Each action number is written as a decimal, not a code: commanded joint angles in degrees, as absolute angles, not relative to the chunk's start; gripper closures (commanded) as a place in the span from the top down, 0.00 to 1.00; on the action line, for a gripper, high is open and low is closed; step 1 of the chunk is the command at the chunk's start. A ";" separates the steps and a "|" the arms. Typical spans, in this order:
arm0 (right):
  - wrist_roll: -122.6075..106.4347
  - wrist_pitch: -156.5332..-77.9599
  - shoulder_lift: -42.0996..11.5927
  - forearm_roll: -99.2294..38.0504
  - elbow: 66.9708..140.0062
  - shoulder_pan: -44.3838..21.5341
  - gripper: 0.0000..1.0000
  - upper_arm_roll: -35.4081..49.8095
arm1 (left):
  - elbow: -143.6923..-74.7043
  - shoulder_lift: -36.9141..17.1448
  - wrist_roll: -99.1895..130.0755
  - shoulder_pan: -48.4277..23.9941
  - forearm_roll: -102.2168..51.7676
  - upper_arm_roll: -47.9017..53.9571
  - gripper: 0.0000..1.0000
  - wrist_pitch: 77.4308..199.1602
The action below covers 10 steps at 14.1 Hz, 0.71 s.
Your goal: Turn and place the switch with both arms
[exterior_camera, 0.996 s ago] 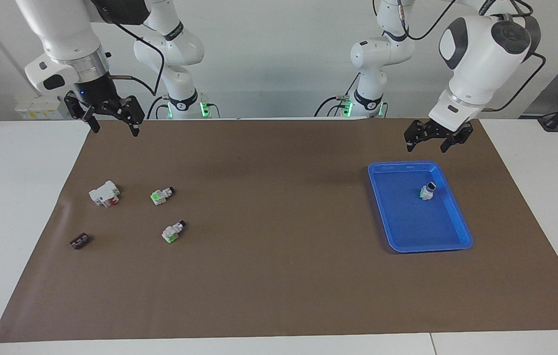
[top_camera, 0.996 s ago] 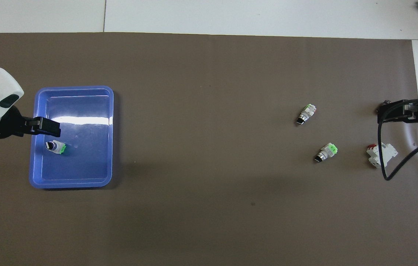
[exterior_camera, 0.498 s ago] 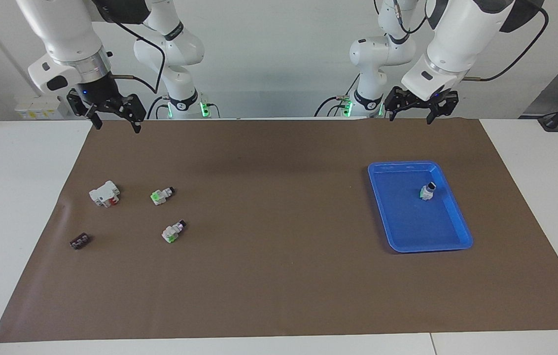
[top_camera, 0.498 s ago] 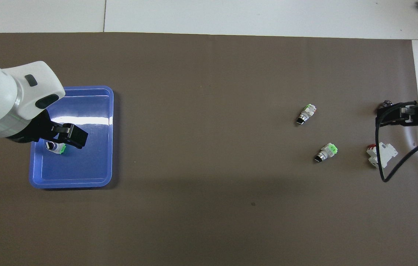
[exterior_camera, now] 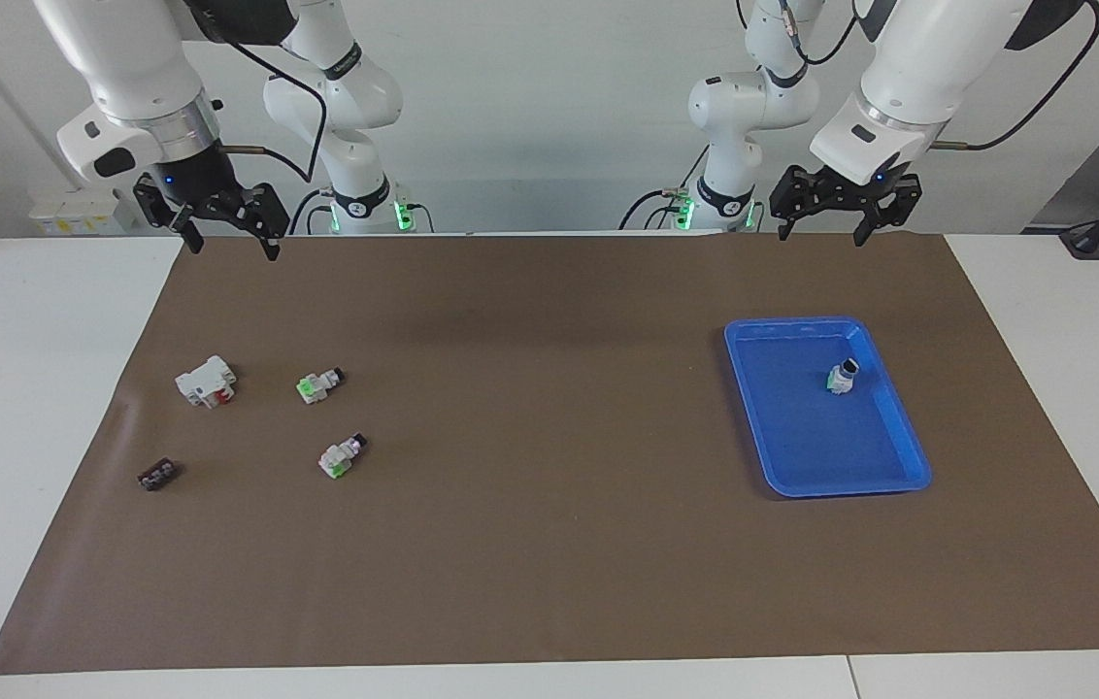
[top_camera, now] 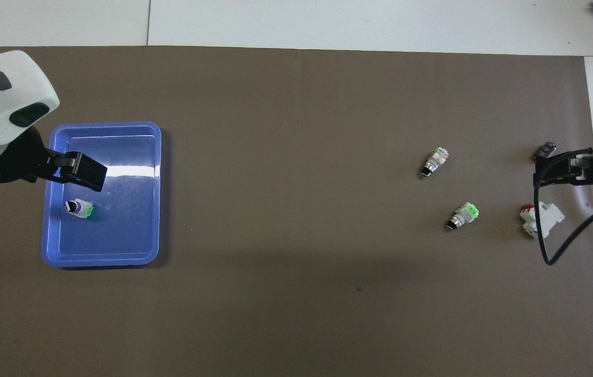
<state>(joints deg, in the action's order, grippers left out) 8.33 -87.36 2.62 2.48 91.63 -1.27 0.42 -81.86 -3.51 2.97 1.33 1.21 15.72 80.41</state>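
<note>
Three switches are in view. One switch (exterior_camera: 842, 377) (top_camera: 79, 208) stands in the blue tray (exterior_camera: 826, 485) (top_camera: 100, 259). Two more switches lie on the brown mat toward the right arm's end, one (exterior_camera: 319, 385) (top_camera: 463, 217) nearer to the robots than the other (exterior_camera: 343, 455) (top_camera: 434, 162). My left gripper (exterior_camera: 821, 236) (top_camera: 79, 172) is open and empty, raised high over the tray. My right gripper (exterior_camera: 229, 248) (top_camera: 563, 170) is open and empty, raised over the mat at its own end.
A white block with a red part (exterior_camera: 207, 381) (top_camera: 541, 220) and a small dark block (exterior_camera: 157, 475) (top_camera: 545, 151) lie on the mat near the two loose switches. The brown mat (exterior_camera: 549, 544) covers most of the white table.
My left gripper has risen higher over the tray. The right arm has barely moved. The switches have not moved.
</note>
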 commanded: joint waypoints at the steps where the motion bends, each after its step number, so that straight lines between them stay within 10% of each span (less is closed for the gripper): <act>1: 9.23 -87.36 3.25 1.23 92.02 -0.70 1.00 0.70 | -87.36 -0.35 3.60 2.89 0.18 15.38 1.00 84.72; 10: 9.49 -87.36 3.25 1.23 92.02 -0.79 1.00 0.70 | -91.85 1.67 11.69 2.90 -1.93 15.38 1.00 89.38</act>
